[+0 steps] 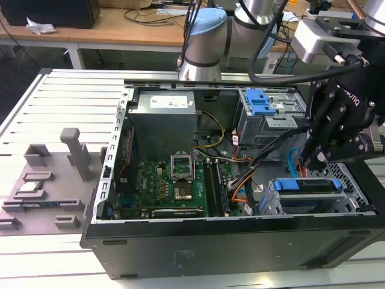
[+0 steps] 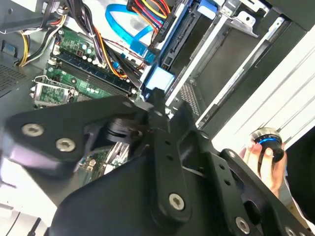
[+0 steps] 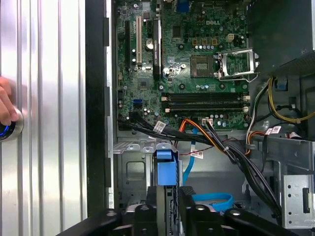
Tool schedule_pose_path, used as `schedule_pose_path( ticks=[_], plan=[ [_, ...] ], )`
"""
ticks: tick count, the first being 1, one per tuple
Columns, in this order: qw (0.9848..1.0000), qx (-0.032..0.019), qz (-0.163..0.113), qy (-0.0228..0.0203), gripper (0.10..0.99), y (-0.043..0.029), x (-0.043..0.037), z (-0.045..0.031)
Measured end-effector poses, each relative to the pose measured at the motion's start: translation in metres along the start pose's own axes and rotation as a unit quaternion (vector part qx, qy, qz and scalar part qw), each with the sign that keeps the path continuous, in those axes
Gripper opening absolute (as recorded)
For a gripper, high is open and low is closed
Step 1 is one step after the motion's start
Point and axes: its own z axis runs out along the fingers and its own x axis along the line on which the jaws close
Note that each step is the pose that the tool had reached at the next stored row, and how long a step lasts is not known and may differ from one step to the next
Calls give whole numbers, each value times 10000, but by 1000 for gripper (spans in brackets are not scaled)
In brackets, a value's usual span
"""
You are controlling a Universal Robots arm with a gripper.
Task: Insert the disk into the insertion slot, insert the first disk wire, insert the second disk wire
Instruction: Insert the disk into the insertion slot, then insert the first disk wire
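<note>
The disk (image 1: 304, 185) stands on edge in its bright blue frame, low inside the insertion slot (image 1: 351, 183), a grey perforated cage at the case's corner on the exterior view's right. My black gripper (image 1: 308, 161) comes down from above it. In the first wrist view my gripper (image 3: 170, 194) has its fingers open above the disk's blue frame (image 3: 165, 167), not shut on it. The second disk wire (image 3: 212, 199) is a flat blue cable looped beside the slot, also seen as a blue loop (image 2: 120, 17). I cannot tell which loose cable is the first disk wire.
A taller cage with a blue latch (image 1: 261, 102) stands behind the slot. An orange, yellow and black wire bundle (image 3: 206, 135) runs from the motherboard (image 3: 197, 64) past the cage. A hand (image 2: 263, 157) rests on a round knob outside the case wall.
</note>
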Motion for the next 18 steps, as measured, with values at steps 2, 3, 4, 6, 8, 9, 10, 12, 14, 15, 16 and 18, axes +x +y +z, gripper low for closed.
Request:
schedule_pose_path(
  ticks=[2, 3, 4, 6, 8, 9, 10, 12, 14, 15, 16, 18],
  plan=[
    [10000, 0, 0, 0, 235, 0, 0, 0],
    [10000, 0, 0, 0, 176, 0, 0, 0],
    [10000, 0, 0, 1, 114, 0, 0, 0],
    [10000, 0, 0, 1, 106, 0, 0, 0],
    [10000, 0, 0, 2, 106, 0, 0, 0],
    [10000, 0, 0, 2, 106, 0, 0, 0],
    [10000, 0, 0, 2, 106, 0, 0, 0],
    [10000, 0, 0, 2, 106, 0, 0, 0],
    [10000, 0, 0, 2, 106, 0, 0, 0],
    [10000, 0, 0, 3, 106, 0, 0, 0],
    [10000, 0, 0, 3, 106, -2, 0, 1],
    [10000, 0, 0, 3, 106, -59, -1, 5]
  ],
)
